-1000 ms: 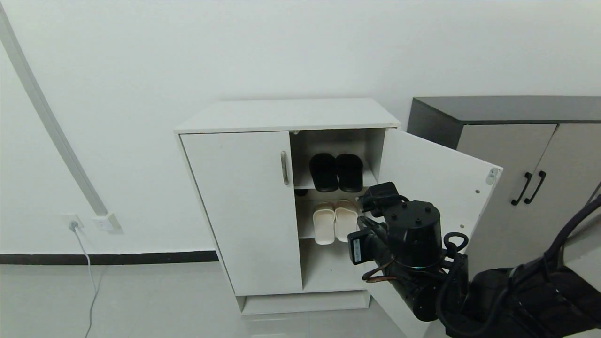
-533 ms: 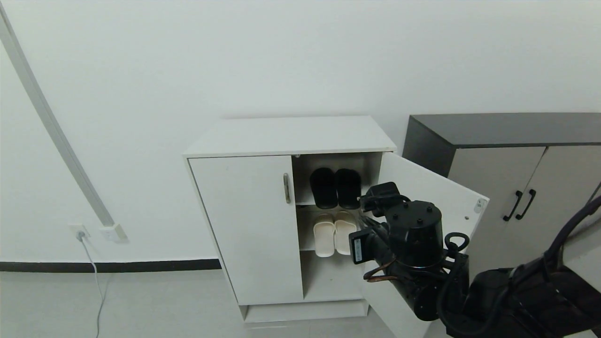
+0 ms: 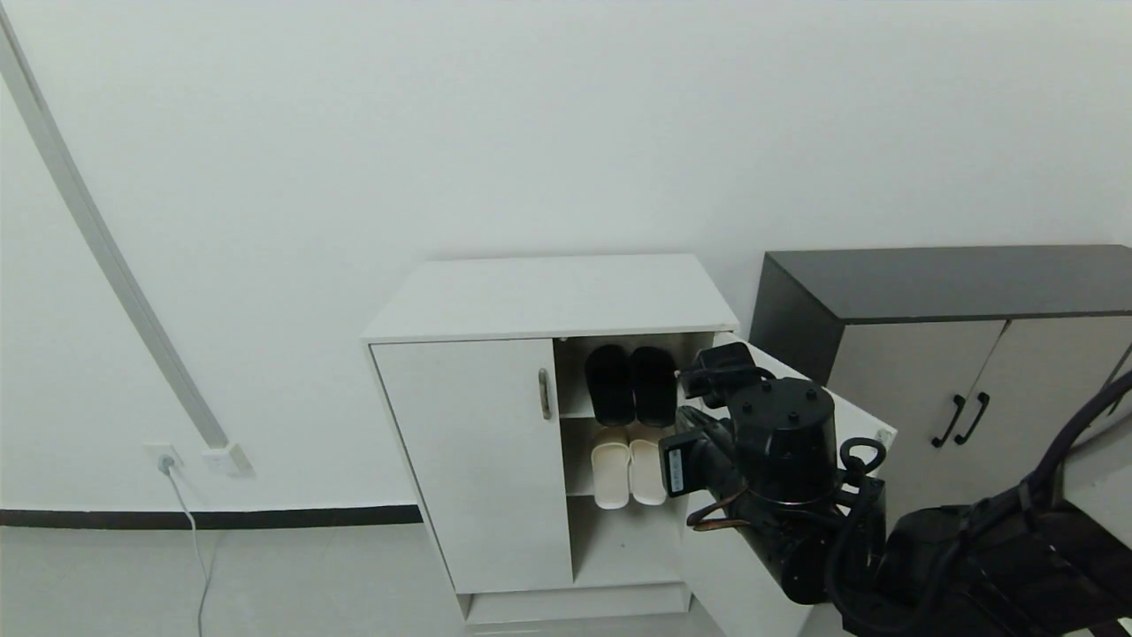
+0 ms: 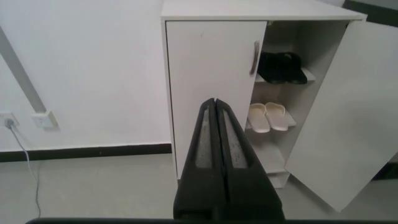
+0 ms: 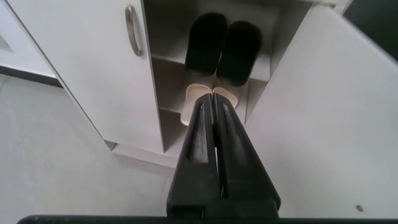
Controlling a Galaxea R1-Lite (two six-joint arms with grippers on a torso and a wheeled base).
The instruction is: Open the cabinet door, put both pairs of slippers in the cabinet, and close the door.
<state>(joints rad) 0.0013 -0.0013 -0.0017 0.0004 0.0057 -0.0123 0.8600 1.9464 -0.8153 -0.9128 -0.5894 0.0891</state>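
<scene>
Door (image 4: 348,112) looks light, stiff, free-swinging — I'd push its free edge; left gripper (image 4: 214,104) and right gripper (image 5: 209,104) both pinched together, empty.

The cabinet (image 3: 548,296) is plain white all over, and so is its open door (image 4: 354,112); the handle (image 3: 545,394) on the shut door is silver-grey. Inside, the upper slippers (image 3: 630,385) are solid black and the lower slippers (image 3: 628,464) cream-white. At the right of the frame, a second cabinet (image 3: 937,283) has a dark grey top, light grey doors and black handles (image 3: 959,418). The wall (image 3: 442,133) is white, with a black skirting strip (image 3: 212,517) at lower left above a pale grey floor (image 3: 221,584).
</scene>
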